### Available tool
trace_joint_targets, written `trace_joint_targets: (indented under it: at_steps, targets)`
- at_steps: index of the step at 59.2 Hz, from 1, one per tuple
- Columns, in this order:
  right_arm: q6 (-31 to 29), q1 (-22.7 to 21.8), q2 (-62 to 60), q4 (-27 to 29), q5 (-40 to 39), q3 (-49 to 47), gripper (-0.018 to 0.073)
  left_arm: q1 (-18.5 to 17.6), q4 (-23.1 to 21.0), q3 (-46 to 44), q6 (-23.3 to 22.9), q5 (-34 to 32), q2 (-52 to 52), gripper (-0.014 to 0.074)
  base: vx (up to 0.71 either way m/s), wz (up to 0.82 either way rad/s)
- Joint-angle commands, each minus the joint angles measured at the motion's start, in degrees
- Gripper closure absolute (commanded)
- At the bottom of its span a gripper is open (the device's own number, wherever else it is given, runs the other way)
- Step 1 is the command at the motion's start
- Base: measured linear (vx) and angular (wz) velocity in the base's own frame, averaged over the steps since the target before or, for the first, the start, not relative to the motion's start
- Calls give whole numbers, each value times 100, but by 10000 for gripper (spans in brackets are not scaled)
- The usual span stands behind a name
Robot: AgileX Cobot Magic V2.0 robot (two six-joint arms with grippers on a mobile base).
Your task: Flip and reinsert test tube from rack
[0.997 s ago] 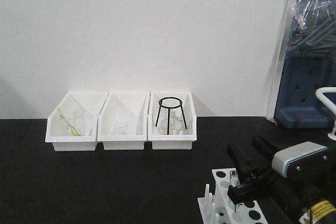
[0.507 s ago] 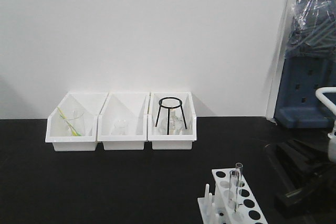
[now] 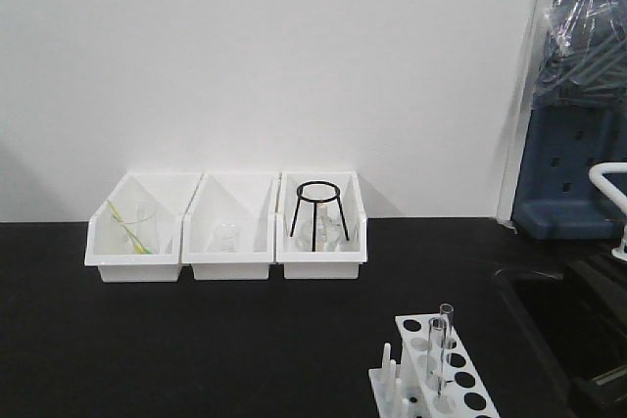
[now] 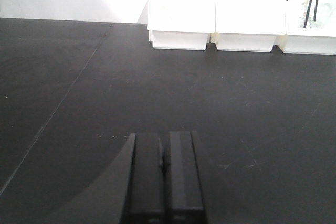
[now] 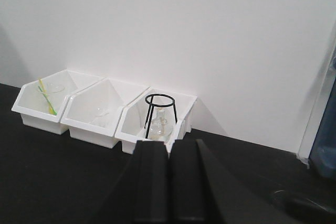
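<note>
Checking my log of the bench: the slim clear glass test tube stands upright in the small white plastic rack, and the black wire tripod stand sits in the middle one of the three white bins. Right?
Not quite. The slim clear glass test tube does stand upright in the small white plastic rack, but the black wire tripod stand sits in the rightmost white bin, not the middle one. The exterior front-facing view shows it.

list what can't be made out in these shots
- Rack: front view, lower part cut off by the bottom edge.
- Test tube: front view, any fine markings on it are too small to tell.
- Rack and tube: absent from both wrist views.
- Beaker in the middle bin: faint, contents unclear.
</note>
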Motion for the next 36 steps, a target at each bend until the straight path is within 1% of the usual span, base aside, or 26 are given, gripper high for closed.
trace_joint_targets:
  at_steps: [1,16,21,24,27,30,36]
  targets:
    - [-74,-32,-42,-29,-417,-174,571,-25,-26,12,-3,-454,-65,603,0,0]
    - [-74,-32,-42,-29,-434,-174,571,-25,-26,12,-3,-454,-65,603,0,0]
    - [-74,-38,-156,-34,-432,-44,571,-25,-26,12,-3,-454,-65,603,0,0]
    - [-147,-124,-384,-34,-425,134,571,-25,-26,12,-3,-454,-65,603,0,0]
    - [-147,-308,-715,-28,-421,450,571,-25,-26,12,-3,-454,-65,603,0,0]
    - [-111,-582,-1192,44,-421,817,571,-25,-26,12,-3,-454,-65,603,0,0]
    - [-74,-1329,-2218,347,-421,1792,571,-25,-26,12,-3,-454,-65,603,0,0]
